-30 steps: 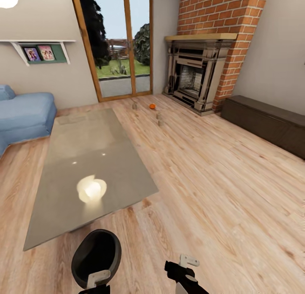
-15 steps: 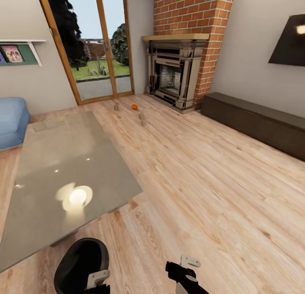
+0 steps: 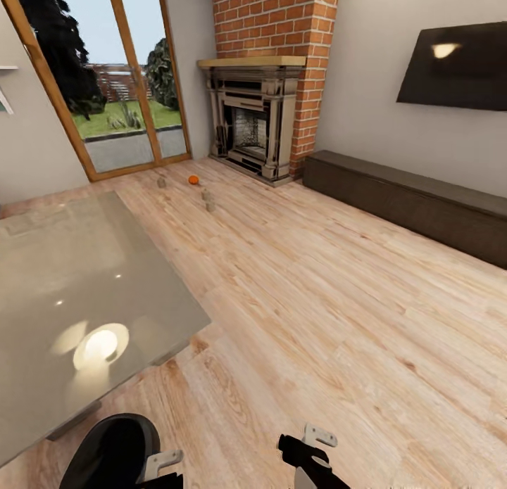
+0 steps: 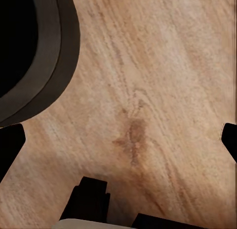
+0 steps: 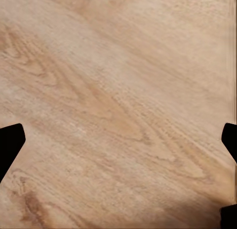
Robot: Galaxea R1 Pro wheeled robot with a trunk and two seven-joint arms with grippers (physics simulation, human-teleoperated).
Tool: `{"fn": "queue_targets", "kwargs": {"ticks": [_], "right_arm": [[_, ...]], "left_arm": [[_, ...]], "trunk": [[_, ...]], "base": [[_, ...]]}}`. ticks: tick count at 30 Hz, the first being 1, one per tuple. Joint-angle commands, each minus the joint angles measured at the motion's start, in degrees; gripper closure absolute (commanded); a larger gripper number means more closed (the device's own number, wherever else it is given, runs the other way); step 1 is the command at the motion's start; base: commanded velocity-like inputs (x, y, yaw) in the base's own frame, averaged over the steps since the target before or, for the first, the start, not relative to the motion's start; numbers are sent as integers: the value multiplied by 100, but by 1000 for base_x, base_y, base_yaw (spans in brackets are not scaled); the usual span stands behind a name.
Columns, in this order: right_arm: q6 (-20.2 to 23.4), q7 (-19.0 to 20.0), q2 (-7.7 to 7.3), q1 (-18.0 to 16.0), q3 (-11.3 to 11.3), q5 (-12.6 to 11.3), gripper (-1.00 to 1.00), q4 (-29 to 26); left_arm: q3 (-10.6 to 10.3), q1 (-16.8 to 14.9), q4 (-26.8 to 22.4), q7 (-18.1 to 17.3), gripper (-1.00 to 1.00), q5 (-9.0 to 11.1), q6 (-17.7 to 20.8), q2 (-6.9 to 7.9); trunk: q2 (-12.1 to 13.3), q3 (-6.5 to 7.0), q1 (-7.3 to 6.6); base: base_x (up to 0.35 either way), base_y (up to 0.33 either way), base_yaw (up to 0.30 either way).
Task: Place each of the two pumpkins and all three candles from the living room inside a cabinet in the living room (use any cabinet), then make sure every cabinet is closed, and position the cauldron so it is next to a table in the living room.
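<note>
Between the left gripper's (image 4: 118, 140) spread fingertips (image 4: 11, 142) lies only bare floor (image 4: 148, 90), with the black cauldron (image 3: 105, 450) just beside them, holding nothing. Likewise the right gripper (image 5: 118, 140) is wide apart and empty over floorboards. Near the cauldron stands the grey table (image 3: 63, 292). Far off by the fireplace (image 3: 253, 123) sit one pumpkin (image 3: 193, 180) and three candles (image 3: 209, 205). Along the right wall runs the closed cabinet (image 3: 415, 200), open floor between.

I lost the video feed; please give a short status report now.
Both end effectors open, empty. Pumpkin and candles on floor near fireplace; cabinet closed. Cauldron beside table. Path clear.
</note>
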Motion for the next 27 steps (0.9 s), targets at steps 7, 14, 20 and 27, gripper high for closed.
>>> {"fn": "queue_targets", "kwargs": {"ticks": [7,14,20,27], "right_arm": [[-19,-39,0,-7,11,-58,-100,4],[-26,-39,0,-4,3,-60,-100,4],[-28,-39,0,-7,2,-60,-100,4],[-23,-39,0,-7,-10,-184,-100,5]], "left_arm": [[-32,3,-12,337,-100,72,29,-15],[-26,0,-12,377,-100,75,27,-17],[-31,4,-17,357,-100,66,18,-19],[-52,11,-9,276,-100,67,-104,-19]], "trunk": [[-2,-4,-1],[-2,-4,-1],[-2,-4,-1],[-2,-4,-1]], "base": [[0,0,-279],[0,0,-279],[0,0,-279],[0,0,-279]]}}
